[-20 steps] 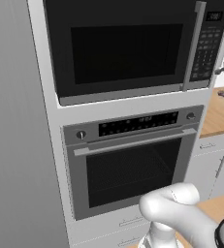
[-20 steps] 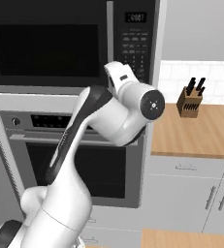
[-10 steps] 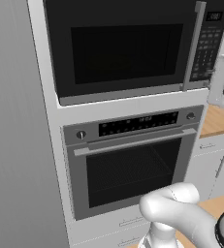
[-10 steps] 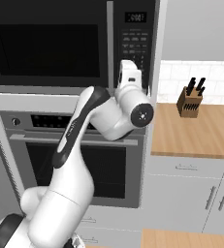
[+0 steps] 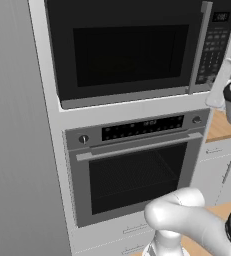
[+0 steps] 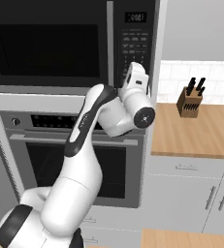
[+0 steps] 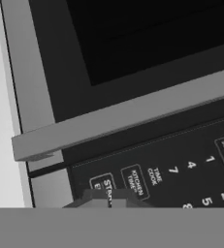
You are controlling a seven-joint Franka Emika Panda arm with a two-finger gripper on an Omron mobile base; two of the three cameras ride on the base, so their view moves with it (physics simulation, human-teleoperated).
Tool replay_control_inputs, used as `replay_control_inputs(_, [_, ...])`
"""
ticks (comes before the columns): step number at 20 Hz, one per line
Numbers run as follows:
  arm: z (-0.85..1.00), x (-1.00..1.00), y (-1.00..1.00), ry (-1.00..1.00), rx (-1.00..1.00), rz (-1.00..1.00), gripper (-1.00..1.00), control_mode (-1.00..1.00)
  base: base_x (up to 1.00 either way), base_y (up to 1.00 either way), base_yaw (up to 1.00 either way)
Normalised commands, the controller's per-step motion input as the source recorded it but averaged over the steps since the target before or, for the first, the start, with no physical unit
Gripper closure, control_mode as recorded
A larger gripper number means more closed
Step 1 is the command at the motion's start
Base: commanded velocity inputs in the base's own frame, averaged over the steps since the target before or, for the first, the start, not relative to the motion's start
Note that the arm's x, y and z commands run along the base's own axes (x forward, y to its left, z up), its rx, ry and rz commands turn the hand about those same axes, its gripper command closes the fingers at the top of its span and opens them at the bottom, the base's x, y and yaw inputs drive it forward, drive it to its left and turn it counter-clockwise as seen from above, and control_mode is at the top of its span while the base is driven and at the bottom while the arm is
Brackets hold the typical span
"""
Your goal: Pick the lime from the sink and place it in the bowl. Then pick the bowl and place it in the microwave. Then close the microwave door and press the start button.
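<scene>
Pincer (image 7: 109,197) fingers now together, was apart; tips at START key (image 7: 107,187) on microwave (image 5: 137,45) keypad, hand moved closer. Microwave door (image 5: 122,47) shut.

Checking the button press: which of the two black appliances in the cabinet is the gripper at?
The upper one, the microwave, with the vertical silver bar handle. The shut gripper sits at its keypad's start key. The oven below has a horizontal handle.

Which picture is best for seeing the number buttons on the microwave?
The hand view: the keypad panel is close up there, so labels like START, TIME COOK and digits can be read. In the left base view the keypad panel is small, at an angle. In the right base view the keypad panel faces us, but its buttons are tiny.
</scene>
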Motion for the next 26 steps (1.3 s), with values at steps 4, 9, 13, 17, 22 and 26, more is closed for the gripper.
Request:
replay_control_inputs(4, [-0.08, 0.40, 0.00, 0.01, 0.00, 0.00, 1.00, -1.00, 0.00, 0.00, 0.00])
replay_control_inputs(9, [-0.18, 0.32, 0.00, 0.00, 0.00, 0.00, 1.00, -1.00, 0.00, 0.00, 0.00])
replay_control_inputs(13, [-0.20, 0.26, 0.00, 0.00, 0.00, 0.00, 1.00, -1.00, 0.00, 0.00, 0.00])
replay_control_inputs(17, [-0.07, 0.32, 0.00, 0.00, 0.00, 0.00, 1.00, -1.00, 0.00, 0.00, 0.00])
replay_control_inputs(22, [-0.05, -0.08, -0.06, -0.01, 0.01, 0.00, 1.00, -1.00, 0.00, 0.00, 0.00])
replay_control_inputs(26, [0.00, -0.88, -0.38, -0.03, 0.05, 0.00, 1.00, -1.00, 0.00, 0.00, 0.00])
